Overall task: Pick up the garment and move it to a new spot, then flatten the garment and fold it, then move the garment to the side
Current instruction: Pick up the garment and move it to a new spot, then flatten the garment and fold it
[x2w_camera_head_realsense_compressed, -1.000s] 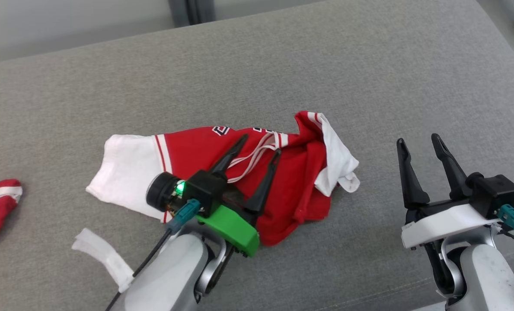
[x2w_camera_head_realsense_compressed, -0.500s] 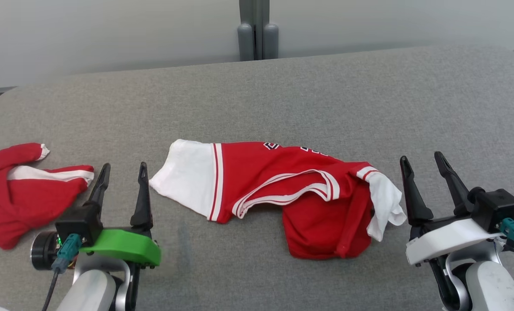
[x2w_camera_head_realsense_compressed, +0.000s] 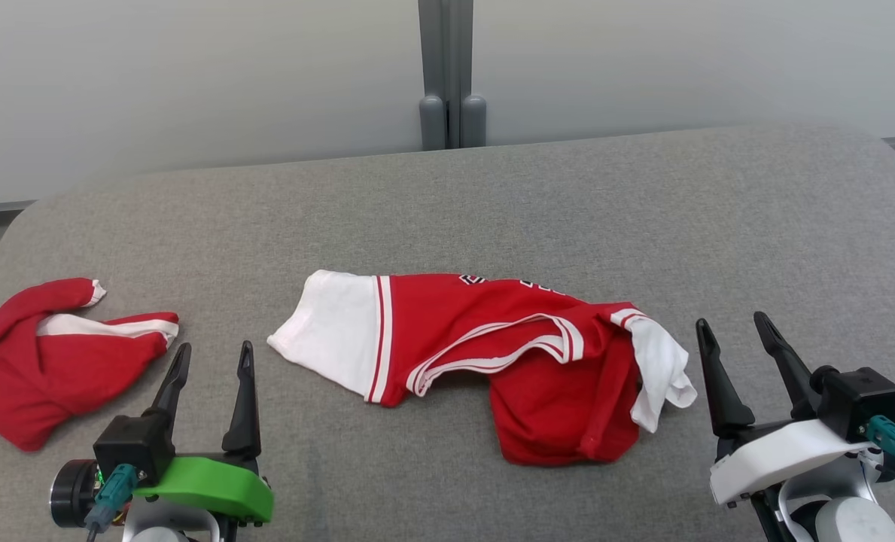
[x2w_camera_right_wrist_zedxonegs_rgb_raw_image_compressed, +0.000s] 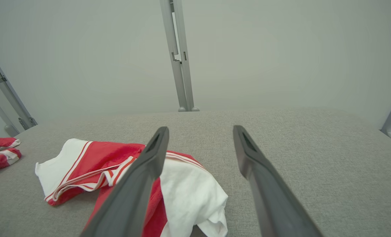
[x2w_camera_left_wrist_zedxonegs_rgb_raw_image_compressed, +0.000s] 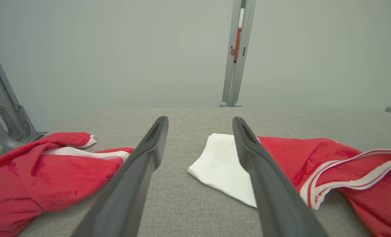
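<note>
The crumpled red-and-white garment [x2w_camera_head_realsense_compressed: 485, 354] lies on the grey cushion [x2w_camera_head_realsense_compressed: 492, 196], touching neither gripper. The left gripper [x2w_camera_head_realsense_compressed: 214, 346] is near its white sleeve and the right gripper [x2w_camera_head_realsense_compressed: 730, 321] just beside its other end, both wide open and empty. A second red garment [x2w_camera_head_realsense_compressed: 48, 361] lies to its left, making two.

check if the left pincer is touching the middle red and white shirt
Apart: the head view shows bare grey surface between the left pincer and the shirt.

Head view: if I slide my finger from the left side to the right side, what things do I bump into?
crumpled red cloth → left claw → red and white shirt → right claw
</note>
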Robot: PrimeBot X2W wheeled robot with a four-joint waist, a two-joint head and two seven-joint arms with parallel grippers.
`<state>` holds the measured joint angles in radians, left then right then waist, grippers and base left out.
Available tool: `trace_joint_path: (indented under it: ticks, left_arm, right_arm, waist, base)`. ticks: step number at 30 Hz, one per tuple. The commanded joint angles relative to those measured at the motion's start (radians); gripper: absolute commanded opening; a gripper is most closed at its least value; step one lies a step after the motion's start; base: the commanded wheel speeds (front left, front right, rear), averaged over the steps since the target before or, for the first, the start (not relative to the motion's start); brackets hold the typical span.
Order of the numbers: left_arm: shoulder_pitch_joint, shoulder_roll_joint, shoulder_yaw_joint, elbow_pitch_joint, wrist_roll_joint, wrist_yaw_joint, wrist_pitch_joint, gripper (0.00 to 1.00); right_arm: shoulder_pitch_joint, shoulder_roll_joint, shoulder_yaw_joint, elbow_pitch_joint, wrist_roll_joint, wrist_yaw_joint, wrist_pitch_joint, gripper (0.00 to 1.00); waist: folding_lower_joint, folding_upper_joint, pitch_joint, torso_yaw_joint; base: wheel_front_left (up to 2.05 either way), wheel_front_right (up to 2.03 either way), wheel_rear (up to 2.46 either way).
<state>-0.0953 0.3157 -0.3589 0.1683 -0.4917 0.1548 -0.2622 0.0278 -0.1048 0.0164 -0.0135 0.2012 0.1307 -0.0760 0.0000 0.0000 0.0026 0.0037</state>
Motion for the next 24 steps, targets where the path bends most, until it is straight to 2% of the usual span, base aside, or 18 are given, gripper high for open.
trace_joint_path:
  ticks: [1,19,24]
  left_arm:
    - [0.015,-0.002,0.005,-0.002,0.005,-0.003,-0.004,1.0]
    - [-0.003,-0.008,0.014,0.012,0.019,0.001,-0.004,1.0]
    - [-0.034,-0.011,0.012,-0.001,0.026,0.004,-0.004,1.0]
  right_arm:
    - [0.009,0.002,-0.003,-0.007,-0.001,0.0,0.004,1.0]
    - [-0.003,0.006,0.007,-0.001,0.003,0.0,0.0,1.0]
    - [-0.039,-0.023,0.102,0.0,-0.003,0.0,0.032,1.0]
  waist:
    - [0.0,0.0,0.0,-0.004]
    - [0.0,0.0,0.015,0.001]
    - [0.0,0.0,0.054,0.011]
  base:
    - [0.0,0.0,0.0]
    - [0.0,0.0,0.0]
    - [0.0,0.0,0.0]
